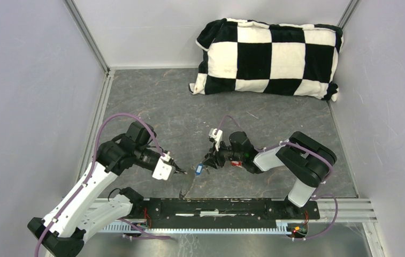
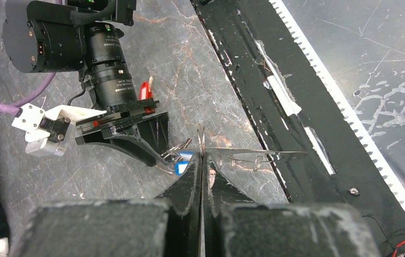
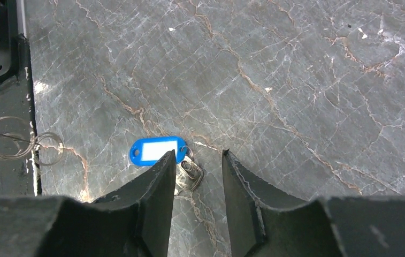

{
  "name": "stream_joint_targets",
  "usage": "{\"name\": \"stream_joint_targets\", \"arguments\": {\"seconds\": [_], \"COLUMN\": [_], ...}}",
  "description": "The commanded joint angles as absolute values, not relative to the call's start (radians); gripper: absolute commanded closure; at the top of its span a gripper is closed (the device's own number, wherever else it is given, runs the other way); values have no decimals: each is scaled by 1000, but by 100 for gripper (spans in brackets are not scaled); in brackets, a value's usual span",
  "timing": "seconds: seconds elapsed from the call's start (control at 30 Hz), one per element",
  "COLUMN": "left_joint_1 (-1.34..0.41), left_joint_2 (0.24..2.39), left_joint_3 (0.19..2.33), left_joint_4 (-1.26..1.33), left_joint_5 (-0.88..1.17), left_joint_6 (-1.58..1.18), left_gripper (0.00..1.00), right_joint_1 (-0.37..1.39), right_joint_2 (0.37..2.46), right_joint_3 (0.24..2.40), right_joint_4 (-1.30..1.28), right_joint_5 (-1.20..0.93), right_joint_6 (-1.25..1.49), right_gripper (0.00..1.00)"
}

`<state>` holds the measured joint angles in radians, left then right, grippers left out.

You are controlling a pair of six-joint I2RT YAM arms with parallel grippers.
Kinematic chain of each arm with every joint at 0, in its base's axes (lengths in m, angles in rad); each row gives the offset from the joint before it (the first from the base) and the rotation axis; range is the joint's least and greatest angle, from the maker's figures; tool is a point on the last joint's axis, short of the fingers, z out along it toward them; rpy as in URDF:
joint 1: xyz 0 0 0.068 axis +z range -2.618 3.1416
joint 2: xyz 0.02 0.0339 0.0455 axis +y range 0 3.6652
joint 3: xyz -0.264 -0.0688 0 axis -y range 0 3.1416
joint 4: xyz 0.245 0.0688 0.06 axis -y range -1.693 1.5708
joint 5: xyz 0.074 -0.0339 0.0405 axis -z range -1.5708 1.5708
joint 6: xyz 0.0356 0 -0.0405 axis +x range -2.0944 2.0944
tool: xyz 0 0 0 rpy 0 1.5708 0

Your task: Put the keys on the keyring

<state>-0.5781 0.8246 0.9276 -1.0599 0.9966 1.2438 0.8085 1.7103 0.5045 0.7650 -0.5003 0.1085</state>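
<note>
My left gripper [image 2: 202,156] is shut on the keyring [image 2: 259,156], a thin silvery wire loop that sticks out to the right of the fingertips well above the table. The blue key [image 3: 154,151] has a blue plastic tag with a small metal key [image 3: 189,174] on it, and it lies flat on the table. My right gripper [image 3: 197,155] hangs over it with its jaws apart. The metal part sits between the fingers, close to the left one. The red key [image 2: 145,90] lies on the table behind the right gripper. From above, both grippers [image 1: 178,171] [image 1: 206,163] meet near the blue key [image 1: 198,171].
A black-and-white checkered pillow [image 1: 267,56] lies at the back right. A black rail [image 1: 216,209] runs along the near edge, just beside the keyring. Grey walls close in the left, back and right sides.
</note>
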Motion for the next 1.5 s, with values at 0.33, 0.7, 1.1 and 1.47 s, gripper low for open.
{"name": "stream_joint_targets", "arguments": {"seconds": [0.33,0.7,1.1,1.47], "left_joint_1": [-574,-574,-574,-574], "left_joint_2": [811,805,799,799], "left_joint_3": [954,951,955,956], "left_joint_4": [-1029,-1029,-1029,-1029], "left_joint_5": [1029,1016,1010,1006], "left_joint_6": [1204,1196,1184,1174], "left_gripper": [98,98,98,98], "right_joint_1": [817,848,847,849], "right_joint_2": [1769,1783,1785,1686], "right_joint_3": [528,539,534,482], "right_joint_4": [834,811,796,783], "right_joint_5": [-536,-525,-549,-526], "right_joint_6": [104,87,84,49], "right_gripper": [54,67,100,100]}}
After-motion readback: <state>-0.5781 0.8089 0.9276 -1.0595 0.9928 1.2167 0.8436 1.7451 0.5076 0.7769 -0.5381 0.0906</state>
